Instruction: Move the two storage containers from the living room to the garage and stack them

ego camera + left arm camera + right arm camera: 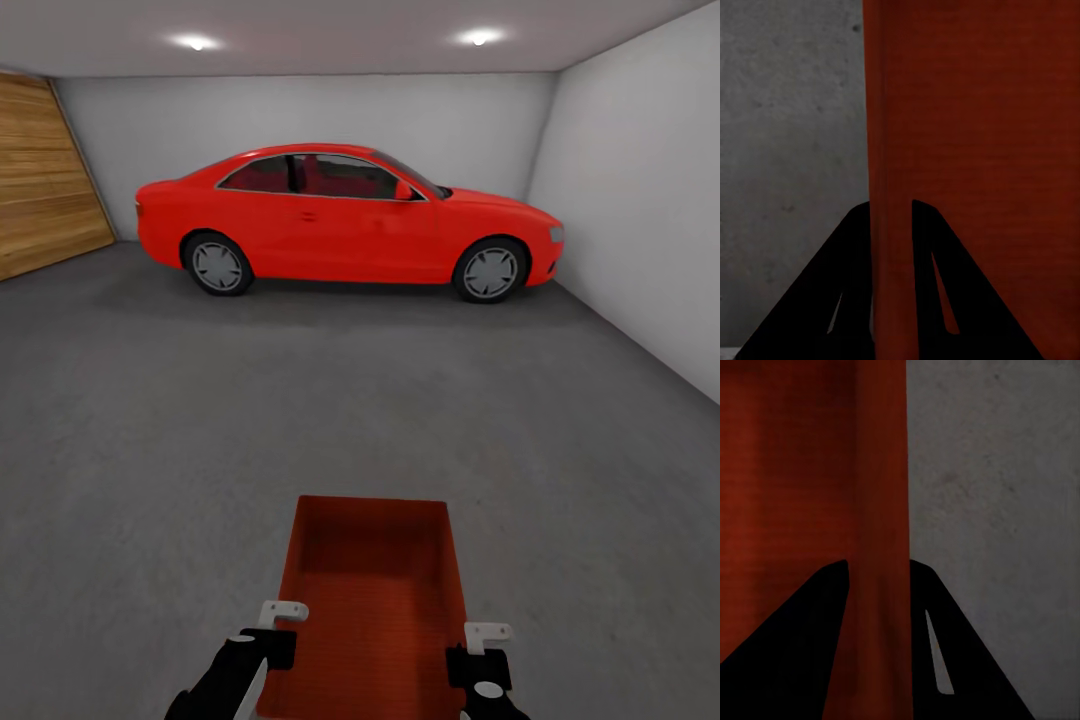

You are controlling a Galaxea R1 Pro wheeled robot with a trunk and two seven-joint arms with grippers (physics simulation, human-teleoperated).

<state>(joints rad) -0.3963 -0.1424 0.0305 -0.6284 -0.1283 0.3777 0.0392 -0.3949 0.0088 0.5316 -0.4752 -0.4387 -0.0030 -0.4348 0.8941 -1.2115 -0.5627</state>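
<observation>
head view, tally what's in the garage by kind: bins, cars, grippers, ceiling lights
storage container: 1
red car: 1
grippers: 2, the left gripper and the right gripper, each shut on a side wall of the container
ceiling lights: 2
total: 6

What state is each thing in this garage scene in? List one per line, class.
Storage container: upright, empty, held by both side walls.
Left gripper: shut on the container's wall.
Right gripper: shut on the opposite wall.
Red car: parked, doors closed.
</observation>
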